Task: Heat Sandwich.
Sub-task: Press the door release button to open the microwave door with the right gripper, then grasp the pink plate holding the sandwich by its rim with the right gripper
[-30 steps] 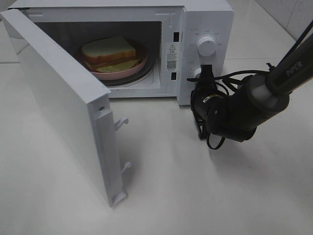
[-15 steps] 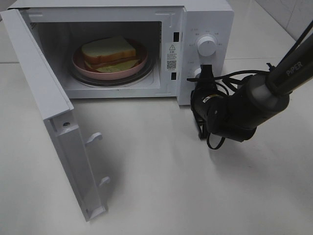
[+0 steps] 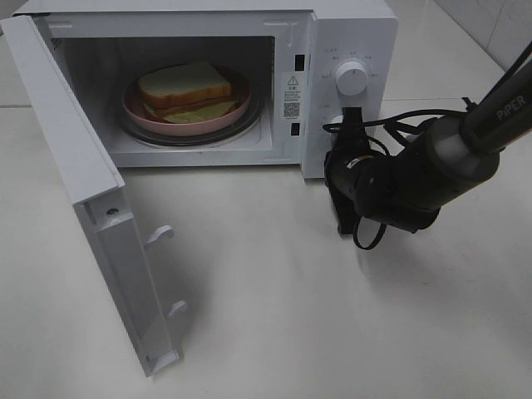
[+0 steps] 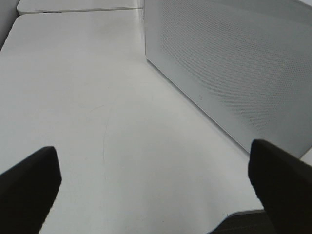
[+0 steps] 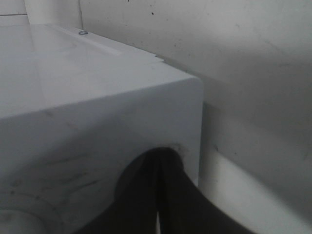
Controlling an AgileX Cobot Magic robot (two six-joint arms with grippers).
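Sitting inside the cooking chamber of the boxy white microwave oven (image 3: 349, 33), the small sliced sandwich (image 3: 184, 87) of pale bread, tan crust, brown filling and a yellow-green layer lies on a round pink plate (image 3: 193, 127). The plate rests on the dark round glass turntable (image 3: 253, 116), which covers most of the chamber floor. Nothing else shows in the chamber.

The oven's white hinged door (image 3: 75, 158) stands swung wide open to the left of the exterior view, its inner face and two latch hooks turned toward the camera. On the control panel to the right of the chamber sits a round white upper dial (image 3: 352, 79).

The black right gripper (image 3: 350, 118) has its fingers pressed together with nothing between them. Its tips are at the lower part of the control panel, just beside a second white dial (image 3: 334, 125) that is mostly hidden behind it. In the right wrist view the closed fingers (image 5: 146, 195) meet the oven's white front near its corner; whether they touch the dial cannot be told.

The black left gripper (image 4: 156, 195) shows only in its own wrist view. Its fingers are spread wide apart and hold nothing, above the plain white tabletop (image 4: 97, 97), near a white perforated metal panel (image 4: 234, 63).
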